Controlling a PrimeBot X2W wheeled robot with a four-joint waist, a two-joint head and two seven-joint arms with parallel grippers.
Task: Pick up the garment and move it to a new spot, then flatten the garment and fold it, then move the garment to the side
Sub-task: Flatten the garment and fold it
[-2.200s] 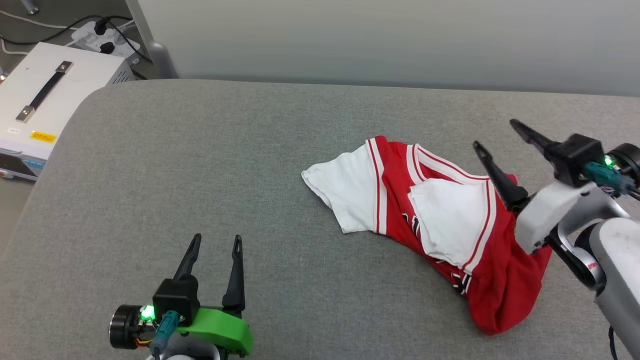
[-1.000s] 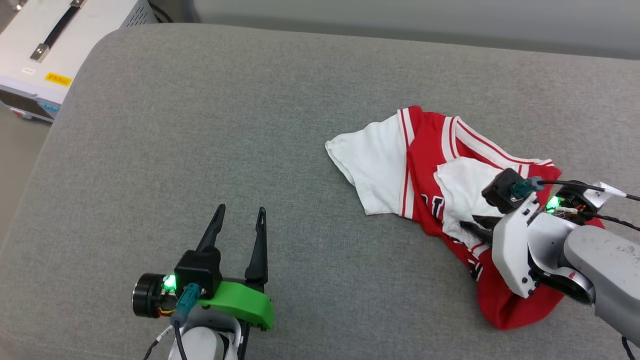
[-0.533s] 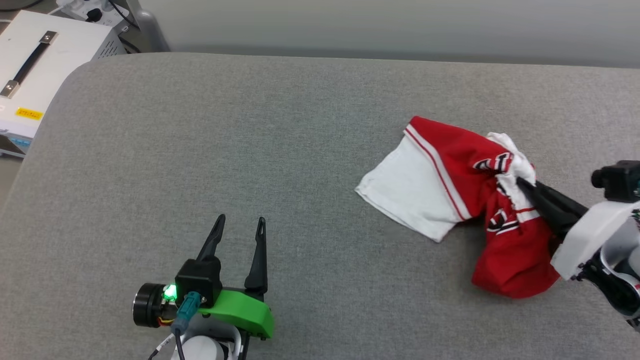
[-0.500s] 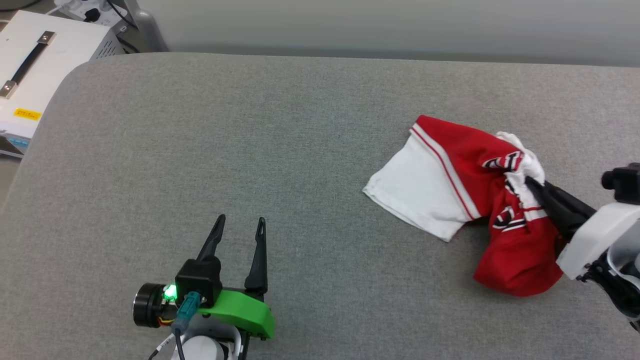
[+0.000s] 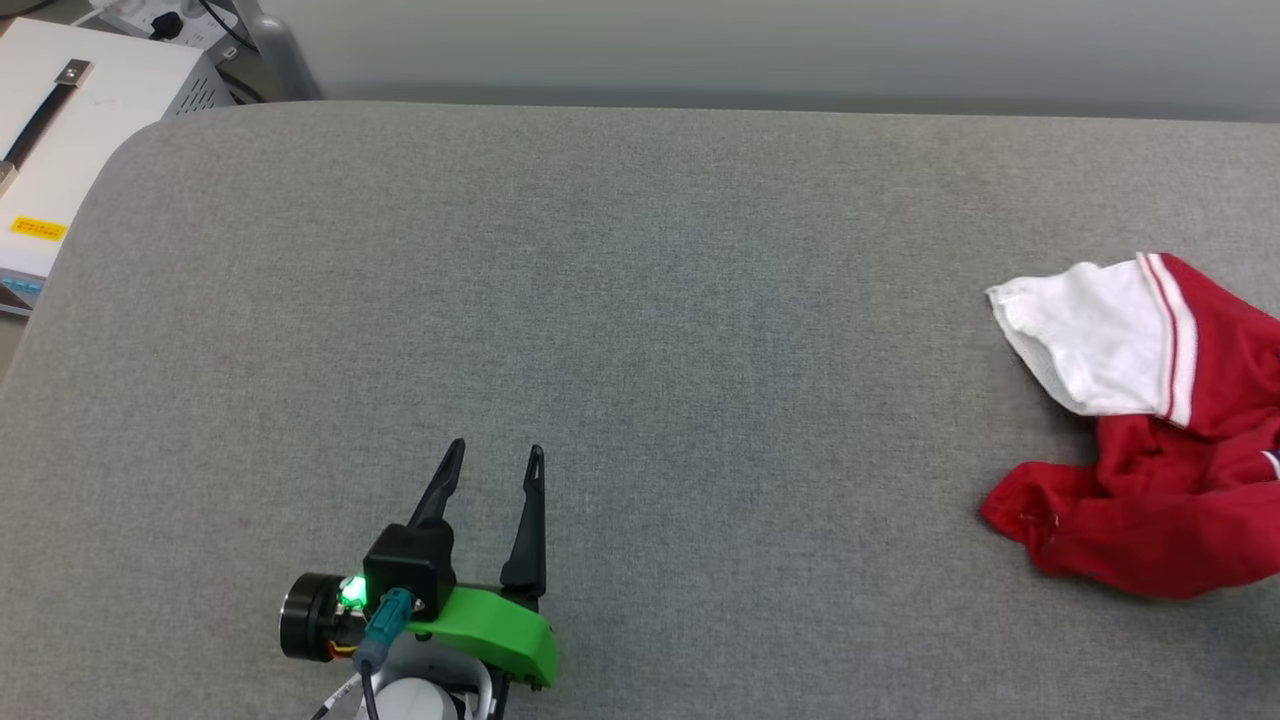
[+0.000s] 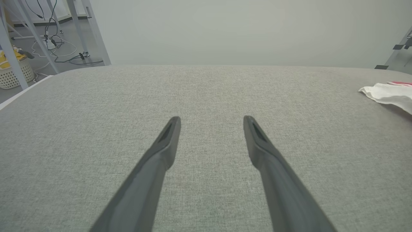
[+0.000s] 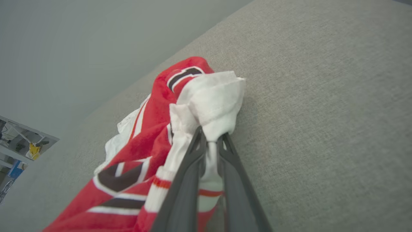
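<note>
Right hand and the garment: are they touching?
Touching. The right wrist view shows the right hand shut on the garment, with a white fold of cloth pinched between its two dark fingers.

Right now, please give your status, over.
Right gripper shut on the garment, bunched up. Left gripper open, holding nothing. Nothing seen in the way.

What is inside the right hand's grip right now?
A bunched white fold of the garment is pinched in the shut right hand, the rest trailing onto the grey cushion. How far cloth runs down between its fingers is hidden.
</note>
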